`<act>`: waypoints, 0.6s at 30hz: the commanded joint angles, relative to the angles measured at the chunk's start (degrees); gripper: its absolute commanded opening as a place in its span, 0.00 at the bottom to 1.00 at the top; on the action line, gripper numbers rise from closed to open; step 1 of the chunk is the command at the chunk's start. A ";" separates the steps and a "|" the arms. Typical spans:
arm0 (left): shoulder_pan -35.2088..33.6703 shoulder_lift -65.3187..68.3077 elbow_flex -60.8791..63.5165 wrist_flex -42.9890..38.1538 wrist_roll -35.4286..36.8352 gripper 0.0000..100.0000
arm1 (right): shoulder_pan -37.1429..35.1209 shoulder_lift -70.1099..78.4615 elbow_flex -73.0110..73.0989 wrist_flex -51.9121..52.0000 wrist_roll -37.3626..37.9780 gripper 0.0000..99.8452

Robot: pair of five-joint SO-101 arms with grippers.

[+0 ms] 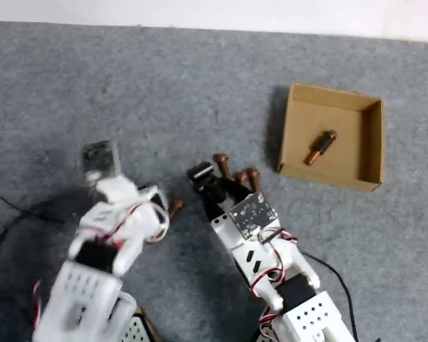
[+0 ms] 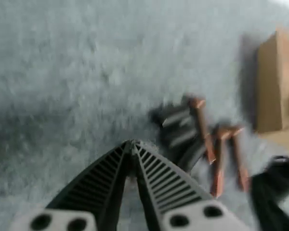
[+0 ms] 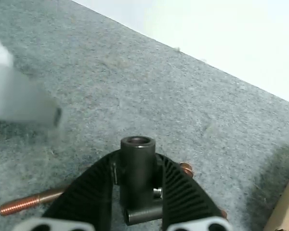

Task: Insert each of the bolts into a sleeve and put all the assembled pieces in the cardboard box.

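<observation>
My right gripper [image 1: 204, 182] is shut on a black sleeve [image 3: 137, 166], held upright with its open bore facing the wrist camera. Right beside it, three copper bolts [image 1: 240, 177] lie close together on the grey carpet; they also show as bolts [image 2: 216, 159] in the left wrist view, next to the dark sleeve [image 2: 176, 127]. Another bolt [image 3: 33, 202] lies on the carpet near the left arm. My left gripper [image 2: 133, 145] is shut with nothing between its fingers, a little left of the sleeve. The cardboard box [image 1: 327, 171] at the right holds one assembled piece [image 1: 319, 147].
Grey carpet covers the table, with a white wall edge along the far side. Black cables trail near both arm bases at the front. Open carpet stretches across the far left and between the bolts and the box [image 2: 274, 82].
</observation>
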 commanded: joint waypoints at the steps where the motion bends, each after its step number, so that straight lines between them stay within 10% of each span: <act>1: 2.33 22.02 -9.45 1.58 -6.59 0.01 | 2.24 -1.19 8.75 0.04 0.44 0.00; 10: 3.47 39.08 -25.80 15.65 -29.89 0.01 | 3.12 -1.27 8.75 -0.22 0.44 0.00; 18: 1.80 39.96 -26.33 15.91 -33.05 0.03 | 3.12 -1.27 8.75 -0.22 0.44 0.00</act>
